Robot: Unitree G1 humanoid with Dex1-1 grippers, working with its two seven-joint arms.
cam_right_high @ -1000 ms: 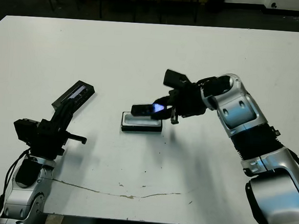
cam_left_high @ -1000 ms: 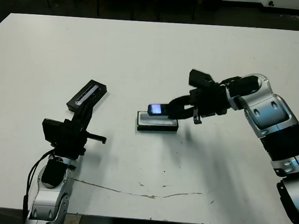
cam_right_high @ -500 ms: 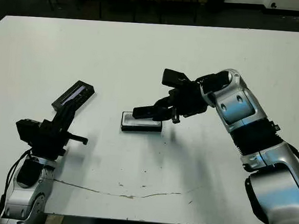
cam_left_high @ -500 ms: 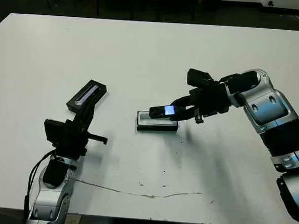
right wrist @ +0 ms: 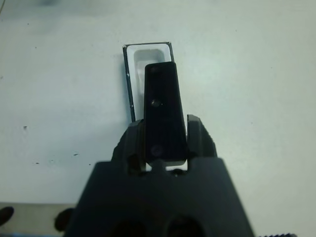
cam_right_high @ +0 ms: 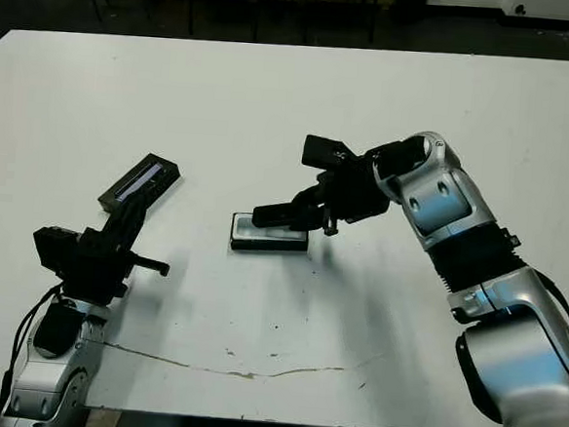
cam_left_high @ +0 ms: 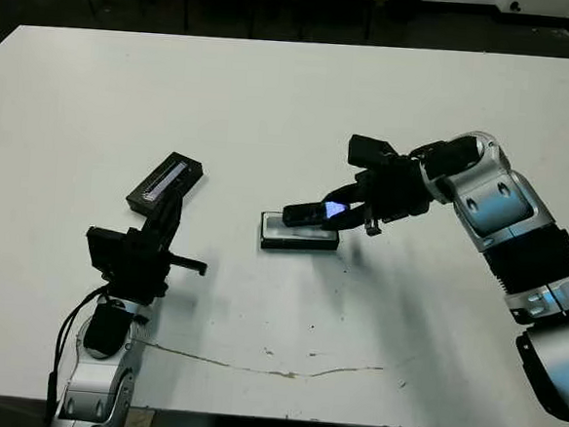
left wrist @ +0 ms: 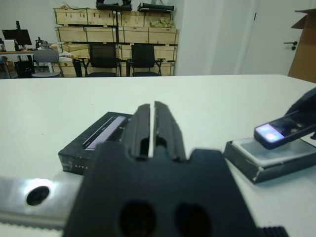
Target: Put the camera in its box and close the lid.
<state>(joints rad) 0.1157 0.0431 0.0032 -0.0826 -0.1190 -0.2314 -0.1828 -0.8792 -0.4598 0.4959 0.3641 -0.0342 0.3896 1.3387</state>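
1. The right claw (cam_left_high: 349,200) reaches in from the right over the middle of the white worktop (cam_left_high: 302,97), pinching the camera (cam_left_high: 312,213) by its right end.
2. The camera is held just above the box (cam_left_high: 300,235), lying along the box's length and tilted slightly, its left end lower. A bluish glow shows on it close to the claw.
3. From the right wrist view the camera (right wrist: 164,116) sits between the two fingers (right wrist: 199,140) and lines up over the box (right wrist: 147,57), whose white lining shows beyond the camera's tip. Whether the camera touches the box I cannot tell.
4. The box rests open on the worktop near the middle, long side running left to right.
5. The lid (cam_left_high: 166,183) lies well to the left of the box, flat on the worktop, angled, with its pale window strip facing up.
6. The left claw (left wrist: 150,129) hangs on the near left, just short of the lid, its fingers pressed together and holding nothing.
7. Beyond the far edge there are chairs (left wrist: 123,59) and stacked wooden crates (left wrist: 116,27).
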